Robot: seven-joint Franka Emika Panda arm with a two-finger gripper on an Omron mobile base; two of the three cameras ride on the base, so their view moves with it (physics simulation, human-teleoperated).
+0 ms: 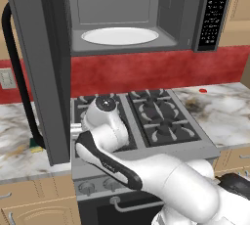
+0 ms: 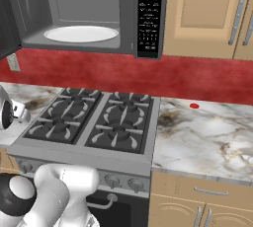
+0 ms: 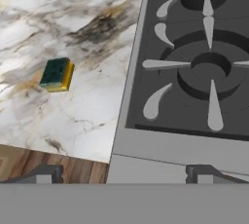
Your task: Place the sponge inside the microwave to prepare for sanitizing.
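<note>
The sponge [image 3: 57,74] lies flat on the marble counter [image 3: 73,116], at about ten o'clock from the gripper [image 3: 125,173] in the hand view, well apart from it. Its dark green scrub face is up, yellow showing along one edge. The jaws stand wide, holding nothing. At two o'clock sits the stove [image 3: 194,72]; the microwave [image 1: 122,13] hangs open above.

Marbled counter [image 3: 73,121], sponge [image 3: 57,74] lying on it, stove [image 3: 194,72] beside.
</note>
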